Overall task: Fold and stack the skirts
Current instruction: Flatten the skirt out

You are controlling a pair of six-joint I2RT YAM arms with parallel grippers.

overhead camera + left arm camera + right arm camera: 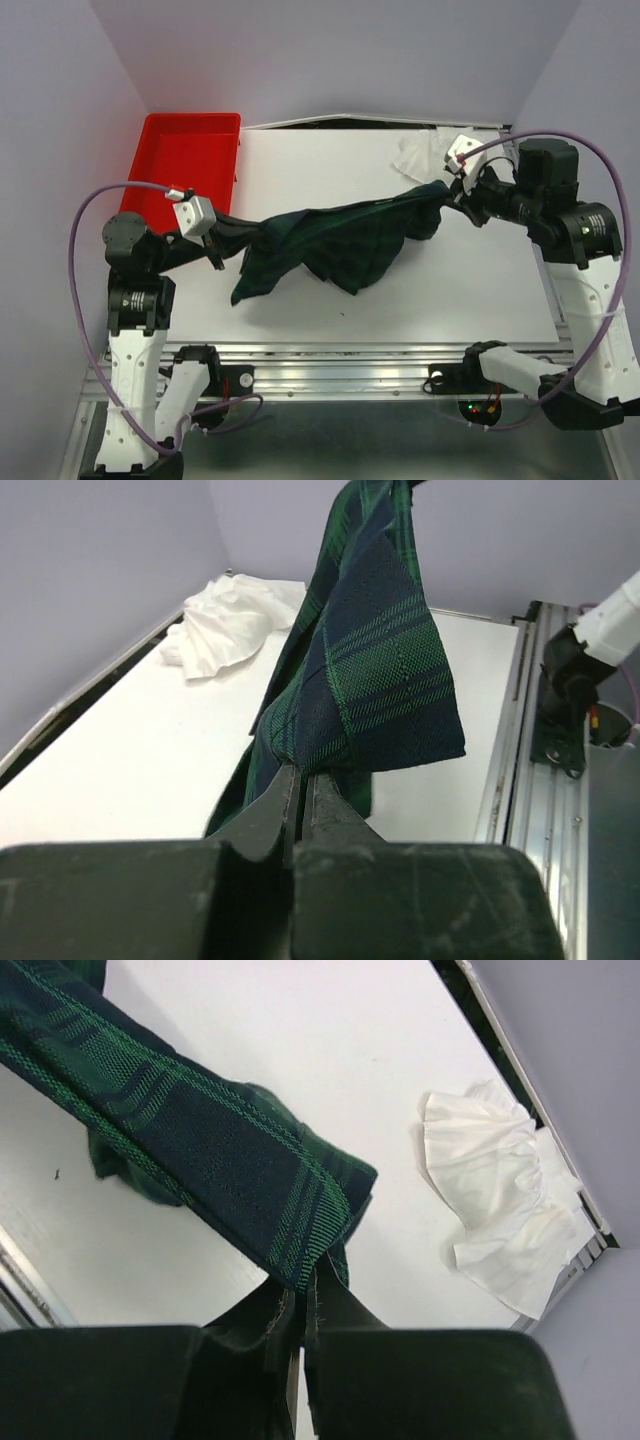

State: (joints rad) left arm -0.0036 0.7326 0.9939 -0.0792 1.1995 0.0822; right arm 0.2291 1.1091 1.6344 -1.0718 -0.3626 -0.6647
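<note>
The dark green and navy tartan skirt (335,240) hangs stretched above the white table between my two grippers, its middle sagging towards the table. My left gripper (222,232) is shut on its left end, seen close in the left wrist view (300,772), where the skirt (370,670) rises away. My right gripper (452,192) is shut on its right end; in the right wrist view (305,1290) the skirt (190,1150) runs up to the left. The white garment (418,152) lies crumpled at the back right of the table, and it also shows in both wrist views (225,620) (510,1210).
A red plastic tray (185,165) stands at the back left, just behind my left arm. The table's metal front rail (340,360) runs along the near edge. Grey walls close in the back and sides.
</note>
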